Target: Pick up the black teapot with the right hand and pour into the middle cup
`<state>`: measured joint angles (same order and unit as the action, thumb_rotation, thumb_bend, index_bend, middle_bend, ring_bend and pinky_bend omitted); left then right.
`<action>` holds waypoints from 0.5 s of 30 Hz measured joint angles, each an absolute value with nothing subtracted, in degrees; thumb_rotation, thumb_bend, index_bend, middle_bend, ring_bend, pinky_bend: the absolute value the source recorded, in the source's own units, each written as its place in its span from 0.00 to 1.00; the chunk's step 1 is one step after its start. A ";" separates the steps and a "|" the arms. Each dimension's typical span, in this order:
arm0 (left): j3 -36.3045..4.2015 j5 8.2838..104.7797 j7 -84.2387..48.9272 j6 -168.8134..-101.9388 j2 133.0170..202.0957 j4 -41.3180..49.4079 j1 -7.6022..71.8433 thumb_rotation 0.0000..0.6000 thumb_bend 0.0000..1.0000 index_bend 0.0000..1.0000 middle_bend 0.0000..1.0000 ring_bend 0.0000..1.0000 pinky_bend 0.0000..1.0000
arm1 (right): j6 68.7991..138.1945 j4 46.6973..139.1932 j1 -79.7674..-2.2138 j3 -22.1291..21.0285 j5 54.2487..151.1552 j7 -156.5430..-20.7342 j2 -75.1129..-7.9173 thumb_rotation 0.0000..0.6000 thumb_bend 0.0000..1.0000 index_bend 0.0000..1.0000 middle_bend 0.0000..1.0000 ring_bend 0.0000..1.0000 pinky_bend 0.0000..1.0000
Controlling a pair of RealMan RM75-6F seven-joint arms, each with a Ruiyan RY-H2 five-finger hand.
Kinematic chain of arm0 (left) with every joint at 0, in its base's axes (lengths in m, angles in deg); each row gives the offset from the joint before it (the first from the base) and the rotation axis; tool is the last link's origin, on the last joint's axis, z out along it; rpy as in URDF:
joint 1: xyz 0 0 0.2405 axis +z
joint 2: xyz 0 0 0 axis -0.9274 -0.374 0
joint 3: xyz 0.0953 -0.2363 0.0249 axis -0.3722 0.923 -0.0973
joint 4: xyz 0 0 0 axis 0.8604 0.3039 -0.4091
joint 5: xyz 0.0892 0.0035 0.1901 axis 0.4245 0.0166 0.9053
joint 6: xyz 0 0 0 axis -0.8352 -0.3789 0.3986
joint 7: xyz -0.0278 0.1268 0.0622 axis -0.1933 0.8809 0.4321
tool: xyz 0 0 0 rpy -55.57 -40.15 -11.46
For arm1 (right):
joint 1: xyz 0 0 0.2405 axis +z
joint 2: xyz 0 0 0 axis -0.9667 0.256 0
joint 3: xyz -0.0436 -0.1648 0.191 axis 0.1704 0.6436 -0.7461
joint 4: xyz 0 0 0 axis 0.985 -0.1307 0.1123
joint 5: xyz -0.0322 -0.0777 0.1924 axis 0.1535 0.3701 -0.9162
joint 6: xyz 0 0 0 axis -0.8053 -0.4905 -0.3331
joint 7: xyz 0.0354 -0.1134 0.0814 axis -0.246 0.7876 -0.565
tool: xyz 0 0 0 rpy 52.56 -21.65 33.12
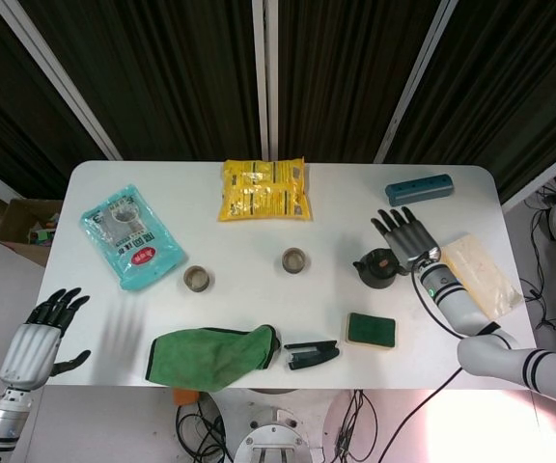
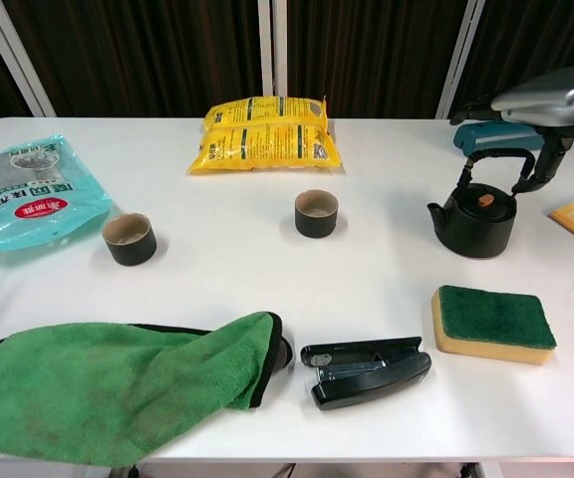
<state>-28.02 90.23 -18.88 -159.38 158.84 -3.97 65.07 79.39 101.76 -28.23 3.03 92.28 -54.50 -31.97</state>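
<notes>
The black teapot [image 1: 376,267] [image 2: 476,219] stands upright on the right part of the white table [image 1: 259,309], its bail handle raised. My right hand [image 1: 408,236] [image 2: 538,100] hovers just above and to the right of it, fingers stretched flat and thumb hanging down beside the handle, holding nothing. Two dark cups are visible: one mid-table [image 1: 295,259] [image 2: 317,212], another further left [image 1: 198,279] [image 2: 129,238]. My left hand [image 1: 41,333] hangs open off the table's front left edge, seen in the head view only.
A yellow bag [image 1: 264,189] lies at the back, a teal packet [image 1: 130,234] at the left. A green cloth [image 1: 215,355], black stapler [image 1: 311,354] and green sponge [image 1: 372,329] line the front. A teal case [image 1: 419,188] and a pale packet [image 1: 478,275] flank my right hand.
</notes>
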 measured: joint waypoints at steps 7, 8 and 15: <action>-28.01 90.40 -18.40 -159.36 158.93 -4.29 65.00 1.00 0.13 0.16 0.09 0.07 0.21 | 77.34 105.80 -27.97 3.38 89.98 -59.03 -27.55 0.97 0.07 0.00 0.00 0.00 0.00; -28.01 90.40 -18.31 -159.28 158.95 -4.34 64.97 1.00 0.13 0.16 0.09 0.07 0.21 | 77.30 105.93 -28.04 3.28 90.26 -59.95 -27.46 0.95 0.06 0.00 0.00 0.00 0.00; -27.98 90.20 -18.08 -159.02 158.86 -4.70 64.90 1.00 0.13 0.16 0.09 0.07 0.21 | 77.32 105.12 -29.14 1.66 95.11 -69.63 -28.38 0.60 0.00 0.00 0.15 0.03 0.00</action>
